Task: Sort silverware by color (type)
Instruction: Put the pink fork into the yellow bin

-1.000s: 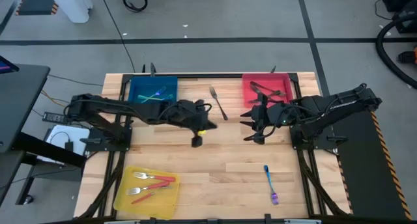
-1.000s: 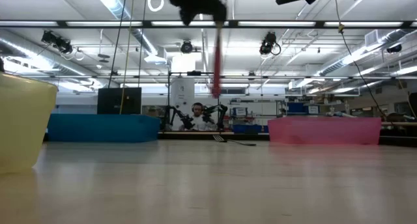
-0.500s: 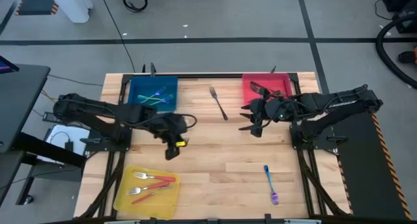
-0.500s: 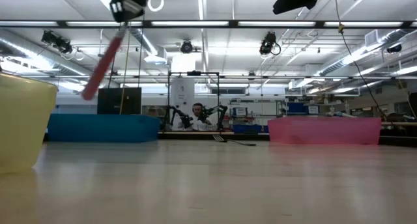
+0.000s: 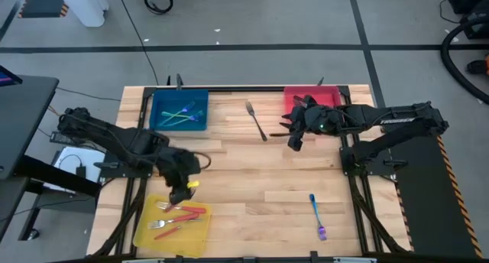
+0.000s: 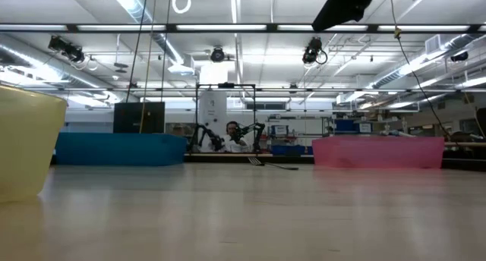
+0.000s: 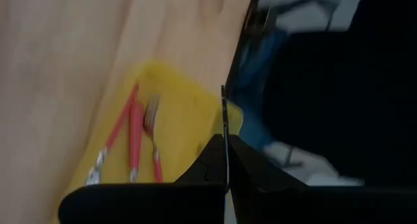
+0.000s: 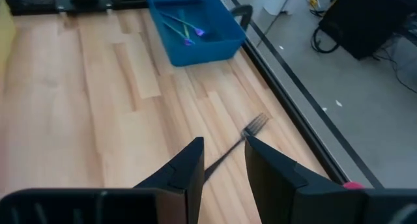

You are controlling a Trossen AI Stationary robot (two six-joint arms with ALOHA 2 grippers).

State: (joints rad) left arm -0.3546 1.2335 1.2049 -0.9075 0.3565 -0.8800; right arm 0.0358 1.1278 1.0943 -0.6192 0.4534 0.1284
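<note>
My left gripper (image 5: pixel 180 193) hovers over the far edge of the yellow tray (image 5: pixel 147 226), shut on a slim utensil (image 7: pixel 225 116) that shows edge-on as a thin line. Several red-handled forks (image 5: pixel 180 212) lie flat in that tray. My right gripper (image 5: pixel 294 137) is open above the table. Its fingers are well above the level of a dark fork (image 8: pixel 238 142), without touching it. That fork (image 5: pixel 256 121) lies flat on the wood. Iridescent utensils (image 5: pixel 182 112) lie in the blue tray. A blue-purple utensil (image 5: pixel 316 215) lies on the table near the front. My left gripper pinches the slim utensil between its two shut fingers (image 7: pixel 212 162). The utensil's free part (image 7: pixel 225 110) sticks out past the fingertips. The fingers hide which part they hold. The utensil is lifted clear, above the yellow tray (image 7: pixel 189 120).
The red tray (image 5: pixel 330 101) sits at the far right, behind my right gripper, with dark pieces in it. The blue tray (image 5: pixel 159 102) is at the far left. Bare wood lies between the trays. A person shows in the room beyond the table (image 6: pixel 230 130).
My left gripper, carrying the red-handled utensil, has travelled from the table's middle toward the left and near edge, to above the yellow tray. The utensil swung from hanging straight down to slanted on the way. My right gripper has moved toward the far edge, closer to the dark fork.
</note>
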